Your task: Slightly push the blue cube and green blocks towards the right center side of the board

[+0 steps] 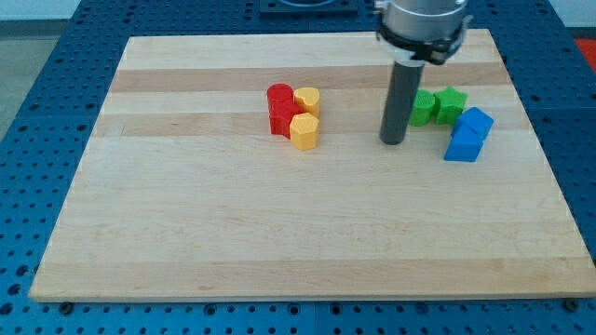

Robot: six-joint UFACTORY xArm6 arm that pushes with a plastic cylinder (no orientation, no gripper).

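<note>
Eight blocks are lying on the worktop (186, 233), in two clusters. Toward the view's right there are four: two green and two blue. Near the middle there are four more: two red and two yellow.

The left green block (424, 108) is sitting just right of my rod, partly hidden behind it, and the green star (451, 104) is touching its right side. Together they are forming a short row running left to right. The blue cube (476, 122) is sitting just below and right of the star, turned so a corner is pointing toward the view's bottom. The second blue block (463, 145) is touching it from below-left, so the blue pair's long axis is running diagonally, upper right to lower left.

My tip (393, 141) is resting on the worktop just left of the green pair and level with the lower blue block, with a clear gap to the blue ones. There is no gripper here, only the rod, so nothing is being clamped.

The upper red block (278, 96) and lower red block (280, 120) are stacked along the view's vertical, with one yellow block (307, 100) and another yellow block (304, 131) touching their right sides, well apart from my tip.
</note>
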